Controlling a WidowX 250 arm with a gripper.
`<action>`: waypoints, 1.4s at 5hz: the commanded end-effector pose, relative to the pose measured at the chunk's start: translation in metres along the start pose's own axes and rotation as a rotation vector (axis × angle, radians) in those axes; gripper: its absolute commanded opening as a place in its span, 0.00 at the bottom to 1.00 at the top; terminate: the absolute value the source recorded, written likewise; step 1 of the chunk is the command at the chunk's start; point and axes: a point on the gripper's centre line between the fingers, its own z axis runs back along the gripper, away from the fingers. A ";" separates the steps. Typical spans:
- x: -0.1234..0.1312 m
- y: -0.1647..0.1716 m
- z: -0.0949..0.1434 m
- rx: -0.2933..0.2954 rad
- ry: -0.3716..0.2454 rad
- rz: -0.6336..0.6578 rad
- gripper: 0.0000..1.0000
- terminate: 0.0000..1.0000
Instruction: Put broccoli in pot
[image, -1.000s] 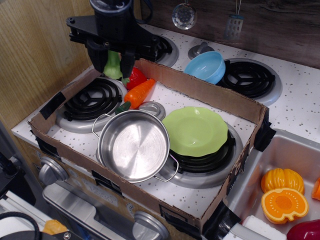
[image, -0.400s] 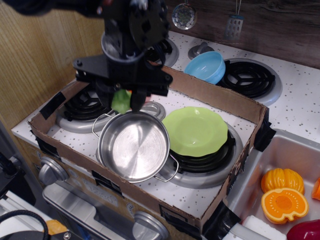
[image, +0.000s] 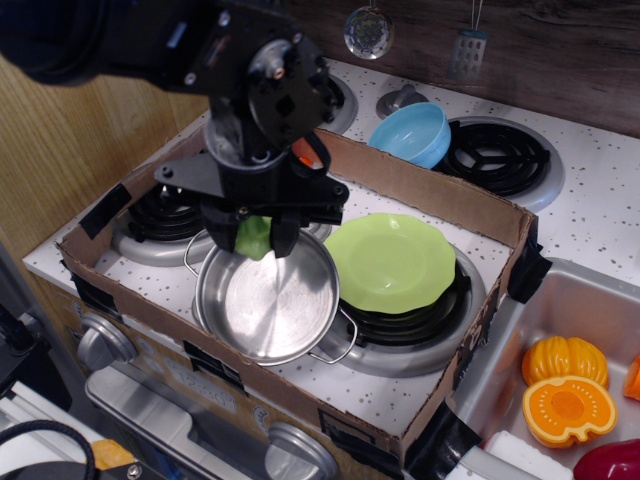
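Note:
My black gripper (image: 256, 237) is shut on the pale-green broccoli (image: 255, 238), whose lumpy head shows between the fingers. It hangs just over the far rim of the shiny steel pot (image: 270, 300), inside the pot's outline. The pot stands at the front of the cardboard tray, left of the green plate. The arm hides most of the carrot and part of the left burner behind it.
A green plate (image: 392, 262) lies right of the pot on a burner. The cardboard tray wall (image: 430, 190) rings them. A blue bowl (image: 412, 133) sits behind the tray. Orange toy pumpkins (image: 566, 388) lie in the sink at right.
The gripper has carried the broccoli from the back left of the tray forward and down, to just above the pot's far rim.

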 end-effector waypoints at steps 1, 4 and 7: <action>0.012 -0.003 -0.009 -0.058 0.002 -0.025 1.00 0.00; 0.019 -0.001 -0.002 -0.053 -0.017 -0.065 1.00 0.00; 0.019 -0.001 -0.002 -0.053 -0.017 -0.065 1.00 1.00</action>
